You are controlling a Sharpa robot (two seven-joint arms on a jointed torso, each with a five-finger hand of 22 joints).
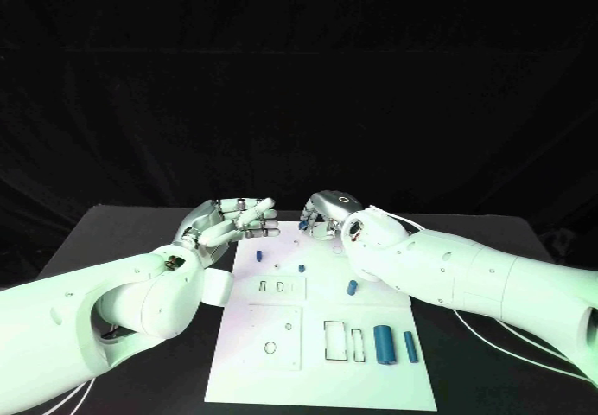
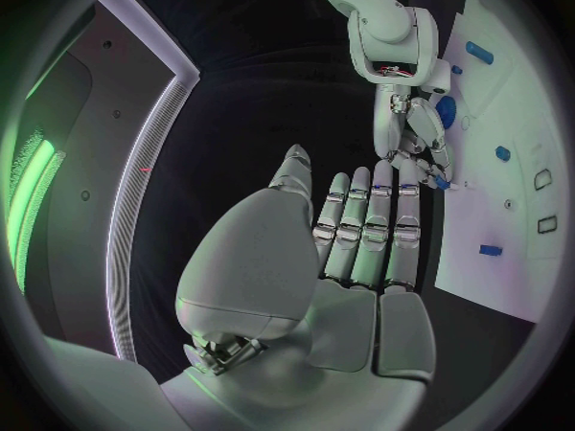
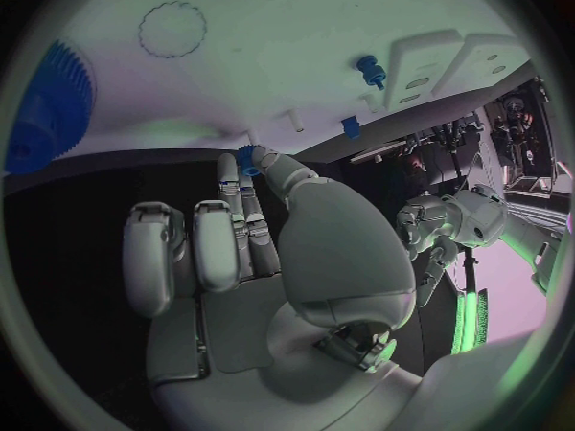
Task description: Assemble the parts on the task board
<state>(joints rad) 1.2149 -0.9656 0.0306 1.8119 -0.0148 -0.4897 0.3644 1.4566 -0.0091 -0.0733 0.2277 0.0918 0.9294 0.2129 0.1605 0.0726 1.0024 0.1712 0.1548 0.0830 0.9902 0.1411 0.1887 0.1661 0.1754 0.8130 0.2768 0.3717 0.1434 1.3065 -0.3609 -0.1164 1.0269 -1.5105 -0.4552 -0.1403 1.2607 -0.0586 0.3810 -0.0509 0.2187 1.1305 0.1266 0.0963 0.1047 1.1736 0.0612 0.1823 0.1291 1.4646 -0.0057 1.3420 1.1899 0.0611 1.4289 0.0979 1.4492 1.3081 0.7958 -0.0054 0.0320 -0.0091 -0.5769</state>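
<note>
At the middle left of the head view the left hand (image 1: 232,220) hangs just off the far-left corner of the task board (image 1: 250,363), fingers stretched out flat and together, holding nothing; its wrist view shows the same bare palm. Moving right, the board carries a small blue peg (image 1: 259,256), another small piece (image 1: 303,266) and a blue part (image 1: 353,286) in its middle, with two blue cylinders (image 1: 384,345) lying at lower right beside an unfilled rectangular slot (image 1: 336,341). At upper centre the right hand (image 1: 332,216) pinches a small blue gear (image 3: 248,157) at its fingertips over the board's far edge. Most of the assembly looks undone.
</note>
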